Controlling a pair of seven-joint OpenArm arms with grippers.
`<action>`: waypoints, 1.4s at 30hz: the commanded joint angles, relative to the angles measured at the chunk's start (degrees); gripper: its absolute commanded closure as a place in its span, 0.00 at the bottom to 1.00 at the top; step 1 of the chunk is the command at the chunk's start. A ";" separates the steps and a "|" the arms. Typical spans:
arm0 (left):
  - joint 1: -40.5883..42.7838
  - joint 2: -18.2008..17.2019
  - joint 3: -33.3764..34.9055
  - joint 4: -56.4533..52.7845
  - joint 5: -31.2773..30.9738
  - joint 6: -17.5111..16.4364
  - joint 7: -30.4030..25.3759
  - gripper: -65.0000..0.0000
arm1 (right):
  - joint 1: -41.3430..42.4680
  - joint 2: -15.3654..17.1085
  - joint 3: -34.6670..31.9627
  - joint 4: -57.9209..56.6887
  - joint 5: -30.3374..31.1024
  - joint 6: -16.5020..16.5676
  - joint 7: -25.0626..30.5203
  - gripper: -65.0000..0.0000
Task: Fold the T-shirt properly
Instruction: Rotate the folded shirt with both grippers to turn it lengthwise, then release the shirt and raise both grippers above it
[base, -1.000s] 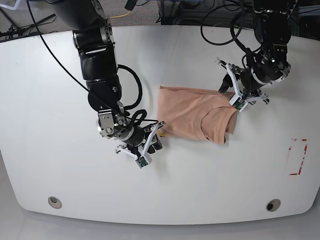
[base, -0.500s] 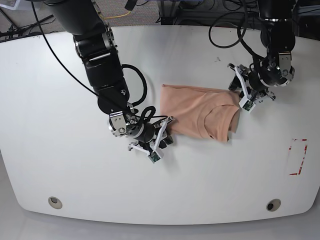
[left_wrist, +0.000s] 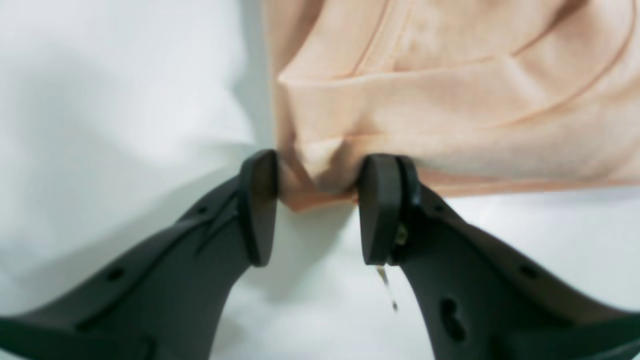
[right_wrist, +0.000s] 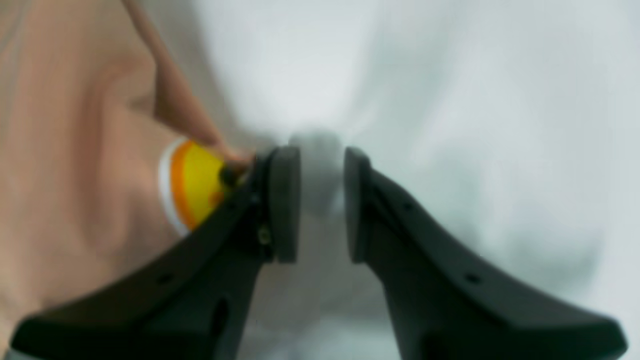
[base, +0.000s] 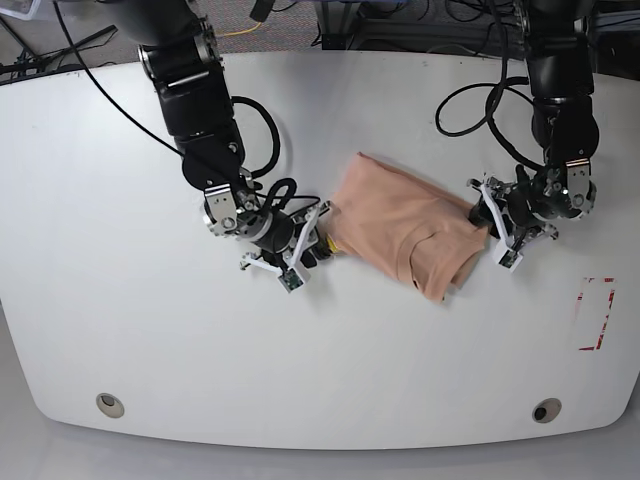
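White, glossy and rounded at its corners, the bench (base: 120, 330) carries everything. Near its centre, slightly toward 3 o'clock, lies the peach cotton T-shirt (base: 405, 222), bunched into a folded, slanting bundle with a seam curving across its upper layer.

At 3 o'clock of the bundle sits the left gripper (base: 502, 226). In its wrist view, the left gripper (left_wrist: 317, 200) has its dark jaws partly open, with a corner of the peach cloth (left_wrist: 450, 100) pressed between them.

At 9 o'clock of the bundle sits the right gripper (base: 303, 252). In its wrist view, the right gripper (right_wrist: 322, 200) has its jaws narrowly parted over bare bench, pinching nothing; the shirt (right_wrist: 75, 150) lies just beside the outer face of one jaw.

Smallest is the round yellow print (right_wrist: 192, 187), edged orange and white, touching that jaw.
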 joint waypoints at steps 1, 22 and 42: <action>-2.61 -0.10 2.44 -0.17 -1.20 0.16 -1.58 0.62 | -1.06 0.59 0.28 5.40 0.35 0.40 -1.04 0.79; -13.42 1.65 10.27 -4.65 -1.64 -0.02 -6.50 0.62 | -17.59 2.34 -2.18 29.75 0.35 0.40 -14.41 0.79; 5.22 -0.63 1.48 26.29 -1.47 -0.11 1.67 0.62 | -23.39 -2.93 4.59 51.73 0.88 10.33 -25.04 0.79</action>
